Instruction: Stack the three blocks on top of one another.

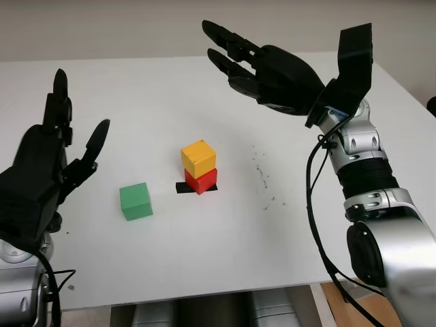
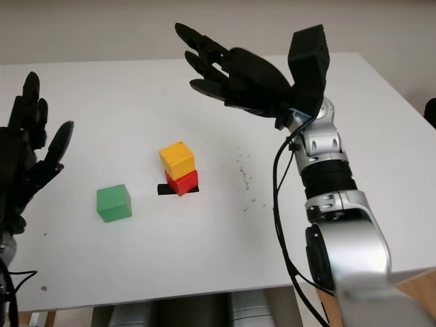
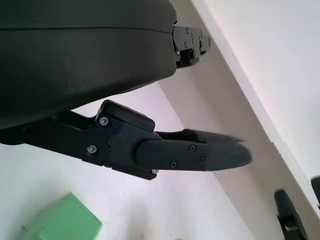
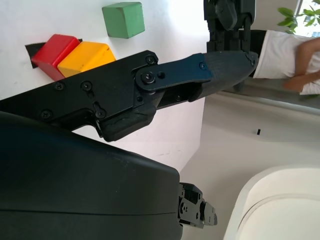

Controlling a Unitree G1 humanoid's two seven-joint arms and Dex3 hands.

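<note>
A yellow block [image 1: 198, 158] sits on a red block [image 1: 201, 180], which stands on a black mark [image 1: 184, 187] near the middle of the white table [image 1: 170, 259]. A green block [image 1: 135, 201] stands alone on the table to their left. My left hand [image 1: 65, 146] is open, raised at the left edge, apart from the green block [image 3: 62, 220]. My right hand [image 1: 235, 58] is open, held high above the table behind and to the right of the stack. The stack [image 4: 75, 52] and the green block [image 4: 123, 19] lie beyond its fingers in the right wrist view.
Small dark specks [image 1: 262, 177] mark the table right of the stack. The table's front edge [image 1: 204, 293] runs close to my body. A person [image 4: 295, 62] and a plant [image 4: 295, 12] appear past the table in the right wrist view.
</note>
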